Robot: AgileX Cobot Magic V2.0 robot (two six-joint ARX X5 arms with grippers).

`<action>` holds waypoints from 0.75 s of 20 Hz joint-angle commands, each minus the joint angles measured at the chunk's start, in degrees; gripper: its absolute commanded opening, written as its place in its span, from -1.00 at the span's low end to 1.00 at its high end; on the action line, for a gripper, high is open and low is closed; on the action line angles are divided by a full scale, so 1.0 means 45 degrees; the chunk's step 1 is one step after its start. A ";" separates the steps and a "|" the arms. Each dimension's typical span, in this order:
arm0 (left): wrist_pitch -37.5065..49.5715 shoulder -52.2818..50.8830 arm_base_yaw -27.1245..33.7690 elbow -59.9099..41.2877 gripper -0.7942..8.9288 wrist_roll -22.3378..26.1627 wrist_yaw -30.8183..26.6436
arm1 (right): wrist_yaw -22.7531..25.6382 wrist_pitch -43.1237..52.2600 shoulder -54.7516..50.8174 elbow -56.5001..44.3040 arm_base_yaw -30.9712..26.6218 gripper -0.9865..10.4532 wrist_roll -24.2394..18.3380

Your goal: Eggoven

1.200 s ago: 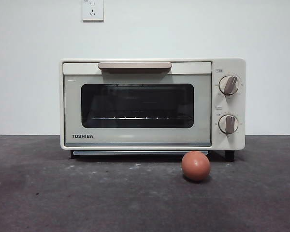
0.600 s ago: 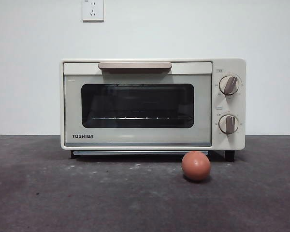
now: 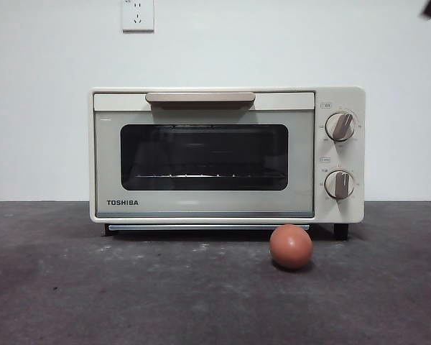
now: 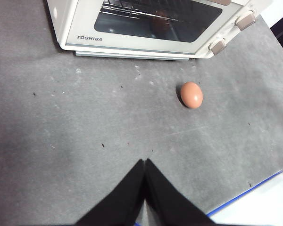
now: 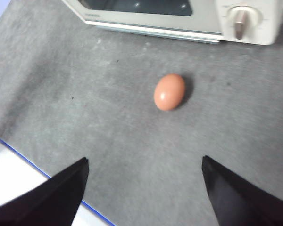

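Right wrist view shows the right gripper (image 5: 144,188) spread wide above the egg (image 5: 169,92); the left gripper (image 4: 145,165) is pinched closed.

Dark grey table (image 3: 72,295) bearing two items.
Cream TOSHIBA toaster oven (image 3: 227,155) standing on its feet towards the back, door shut; reddish-brown egg (image 3: 291,246) resting on the bare surface just before its knob end, apart from it.
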 commanded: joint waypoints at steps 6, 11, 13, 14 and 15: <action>0.0141 0.0053 0.0005 0.0257 -0.82 0.0248 0.0053 | 0.3143 0.3371 0.4075 0.0209 0.3483 -0.16 0.2409; 0.0136 0.0053 0.0005 0.0257 -0.82 0.0253 0.0053 | 0.5119 0.5712 0.6800 0.0209 0.4945 -0.16 0.3400; 0.0136 0.0053 0.0000 0.0257 -0.82 0.0253 0.0053 | 0.5644 0.6436 0.7728 0.0214 0.5226 -0.16 0.3623; 0.0136 0.0053 0.0000 0.0257 -0.82 0.0253 0.0053 | 0.5712 0.6727 0.8126 0.0214 0.5314 -0.16 0.3725; 0.0136 0.0053 0.0000 0.0257 -0.82 0.0253 0.0053 | 0.5809 0.7087 0.8582 0.0214 0.5387 -0.16 0.3827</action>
